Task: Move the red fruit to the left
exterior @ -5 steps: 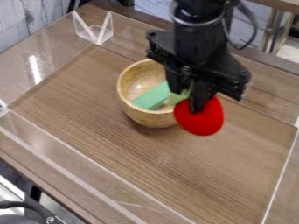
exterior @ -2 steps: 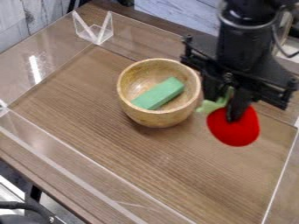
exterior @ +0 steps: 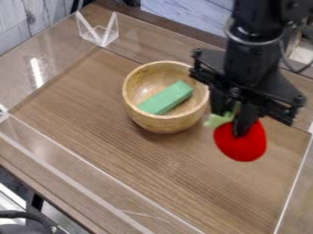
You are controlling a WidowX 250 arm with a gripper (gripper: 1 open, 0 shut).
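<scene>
Table [exterior: 110, 183]: wood-grain top ringed by a clear plastic wall; the free surface lies to the picture's left and in front of the bowl.

Arm: black, coming down from the top right, pointing straight down over the right part of the table.

Bowl [exterior: 141, 117]: wooden, mid-table, holding a green block [exterior: 166, 98] that lies slantwise inside it.

Gripper [exterior: 247, 119]: fingers closed tight on the strawberry's leafy top, so the fruit hangs directly beneath them.

Strawberry [exterior: 242, 141]: red, rounded, green leaves uppermost, its long axis about upright; it is just to the right of the bowl and apart from its rim. Whether it touches the tabletop or hangs just above it cannot be told.

Key relation: the fruit is already in the grip, and the bowl stands between it and the left side, so a leftward carry would, I judge, need to clear the rim or pass in front of it.

Change: a second earlier the fruit hung at the bowl's right rim; now it sits further right and slightly lower.
</scene>
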